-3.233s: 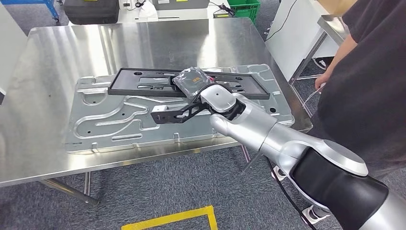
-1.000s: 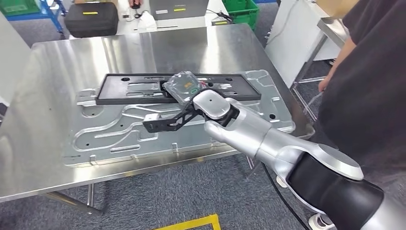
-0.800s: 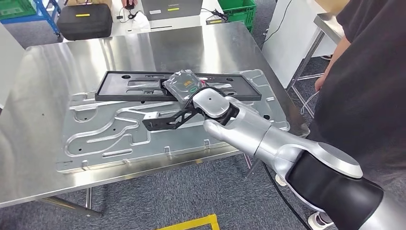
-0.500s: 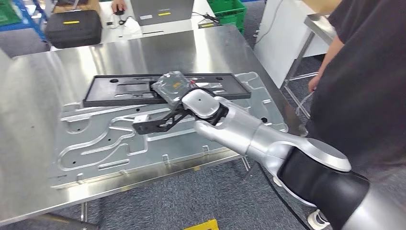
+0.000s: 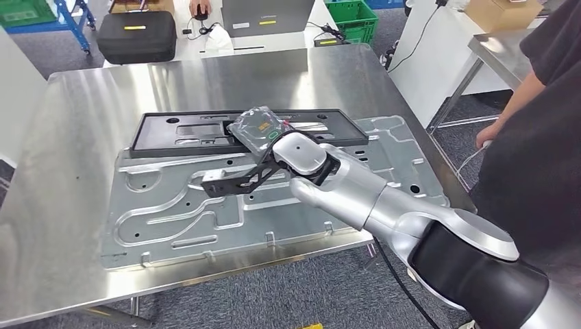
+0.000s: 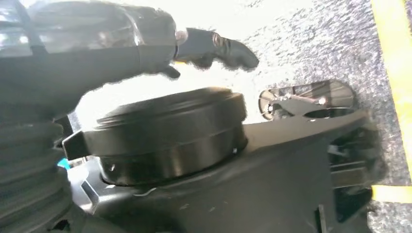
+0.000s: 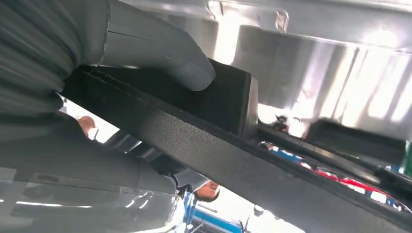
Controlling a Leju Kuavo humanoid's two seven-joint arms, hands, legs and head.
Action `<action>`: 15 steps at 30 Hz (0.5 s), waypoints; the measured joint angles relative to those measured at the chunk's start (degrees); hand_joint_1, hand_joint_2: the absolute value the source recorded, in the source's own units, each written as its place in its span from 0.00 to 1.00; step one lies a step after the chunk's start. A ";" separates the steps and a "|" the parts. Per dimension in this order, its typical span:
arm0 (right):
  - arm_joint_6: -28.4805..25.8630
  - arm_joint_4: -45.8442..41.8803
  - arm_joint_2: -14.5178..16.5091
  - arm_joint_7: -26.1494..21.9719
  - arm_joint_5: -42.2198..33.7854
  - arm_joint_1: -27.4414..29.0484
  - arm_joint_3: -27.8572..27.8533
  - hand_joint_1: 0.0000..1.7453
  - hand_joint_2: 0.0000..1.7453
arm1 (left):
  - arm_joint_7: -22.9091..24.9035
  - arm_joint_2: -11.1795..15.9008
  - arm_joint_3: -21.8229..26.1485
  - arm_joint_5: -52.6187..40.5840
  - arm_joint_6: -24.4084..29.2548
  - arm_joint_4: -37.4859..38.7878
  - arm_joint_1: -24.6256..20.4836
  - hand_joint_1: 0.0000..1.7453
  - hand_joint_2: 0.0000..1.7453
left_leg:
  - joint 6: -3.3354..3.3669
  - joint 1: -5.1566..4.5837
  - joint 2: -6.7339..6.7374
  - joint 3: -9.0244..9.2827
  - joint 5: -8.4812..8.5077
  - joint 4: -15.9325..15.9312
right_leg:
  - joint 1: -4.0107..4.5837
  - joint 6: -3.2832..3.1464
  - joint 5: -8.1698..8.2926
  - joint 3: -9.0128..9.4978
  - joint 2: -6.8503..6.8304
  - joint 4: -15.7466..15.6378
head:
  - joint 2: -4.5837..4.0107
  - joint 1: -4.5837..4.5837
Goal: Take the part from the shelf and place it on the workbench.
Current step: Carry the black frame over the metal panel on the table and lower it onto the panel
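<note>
My right hand point(image 5: 301, 156) grips a long black frame, which sticks out to both sides just above a large stamped silver panel point(image 5: 171, 212) on the steel workbench point(image 5: 75, 130). In the right wrist view the grey thumb point(image 7: 160, 60) presses on the part's black bar point(image 7: 218, 145), with darker fingers beneath it. In the left wrist view my left hand point(image 6: 214, 46) hangs over grey carpet, its dark fingers holding nothing.
Clear plastic covers my right hand. A person in a dark shirt point(image 5: 541, 157) stands close at the right. A black case point(image 5: 133, 35) and a green crate point(image 5: 353, 14) sit farther back.
The whole picture has shifted, so the camera moved. My right hand still holds the long black frame over the silver panel.
</note>
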 joint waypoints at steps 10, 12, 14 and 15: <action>0.03 -0.59 1.98 -1.38 0.50 0.83 1.54 1.00 1.00 | -1.35 -0.31 -0.13 -0.86 0.61 -0.01 -0.10 0.00 1.00 | -0.20 -0.01 -0.67 -0.08 -0.13 -0.52 | 0.07 0.98 -1.27 1.85 -0.63 -3.69 | 0.00 0.79; 0.05 -0.59 2.15 -1.58 0.57 0.97 1.80 1.00 1.00 | -1.38 -0.21 -0.13 -0.86 0.60 -0.01 -0.07 0.00 1.00 | -0.15 -0.23 -0.77 -0.09 -0.15 -0.52 | -0.26 2.13 -2.09 2.43 -0.75 -4.47 | 0.00 0.56; 0.07 -0.59 2.28 -1.72 0.74 1.06 2.08 1.00 1.00 | -1.39 -0.14 -0.14 -0.87 0.58 -0.01 -0.06 0.00 1.00 | -0.13 -0.28 -0.80 -0.07 -0.14 -0.52 | -0.38 2.76 -2.18 2.52 -0.79 -4.58 | 0.00 0.31; 0.09 -0.58 2.35 -1.79 0.87 1.08 2.21 1.00 1.00 | -1.39 -0.12 -0.15 -0.88 0.56 -0.01 -0.06 0.00 1.00 | -0.11 -0.28 -0.80 -0.06 -0.13 -0.52 | -0.38 2.76 -2.17 2.53 -0.80 -4.58 | 0.00 0.27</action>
